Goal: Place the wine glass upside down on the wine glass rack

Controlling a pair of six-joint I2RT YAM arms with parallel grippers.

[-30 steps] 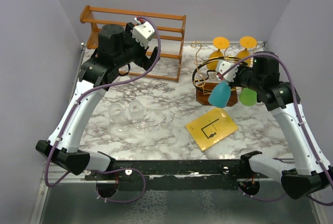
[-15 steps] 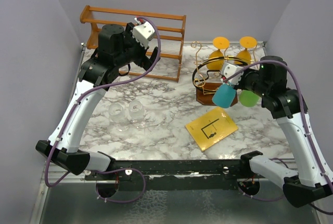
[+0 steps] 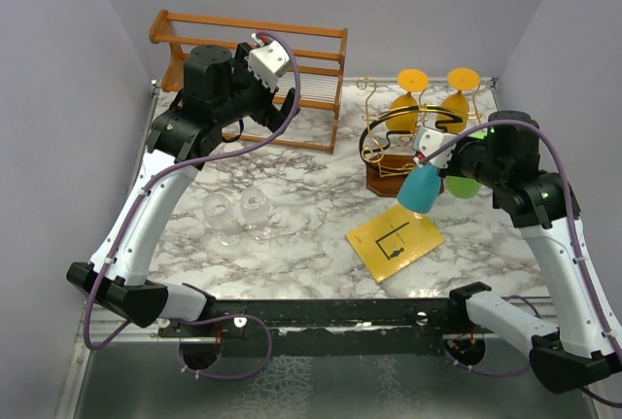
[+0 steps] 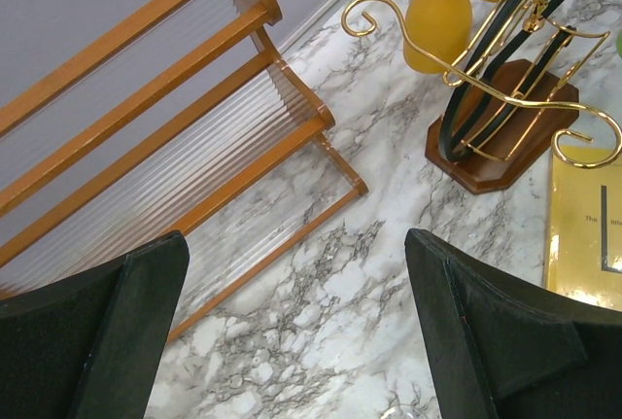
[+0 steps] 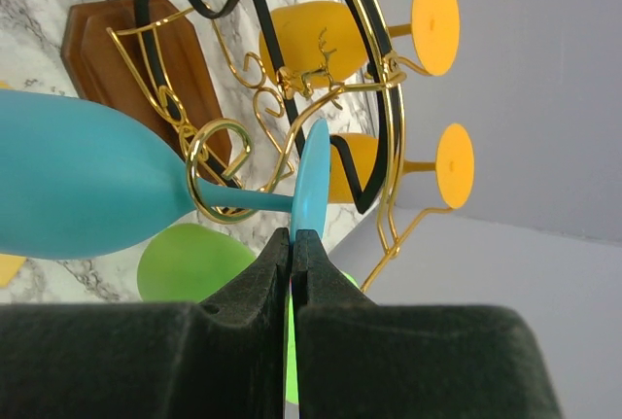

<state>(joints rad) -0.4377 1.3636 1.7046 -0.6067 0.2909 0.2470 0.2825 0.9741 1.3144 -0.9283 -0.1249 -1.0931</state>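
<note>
"Over at the rack (image 3: 384, 184), what have you got?"

"My right claw (image 5: 292, 240) is clamped shut on the foot of the blue glass (image 5: 87, 186), pinching the disc edge-on. The glass hangs tilted at the rack's near right side. Its bowl points down and to the left, off the surface (image 3: 311, 186)."

"Is it on the rack yet?"

"Not quite, I'd say. From my wrist the stem seems to run through a curled gold hook (image 5: 216, 171), but I can't tell whether the wire really goes round it or only crosses in front. The foot isn't resting on anything but me."

"So which step is this?"

"The hanging itself. The glass is lifted, turned over and brought up to a hook."

"What does the next move need?"

"It needs a small, careful slide so the stem goes fully into the hook and the foot settles on the wire. Only then should I let go. The green glass (image 3: 464, 183) hangs just right of my bowl and two yellow glasses (image 3: 413, 98) hang on the far side, so I shouldn't swing wide."

"And your other claw?"

"My left claw (image 4: 301, 273) gapes wide and holds nothing. It's up by the shelf (image 4: 194, 137) at far left, well away from the rack."
</note>
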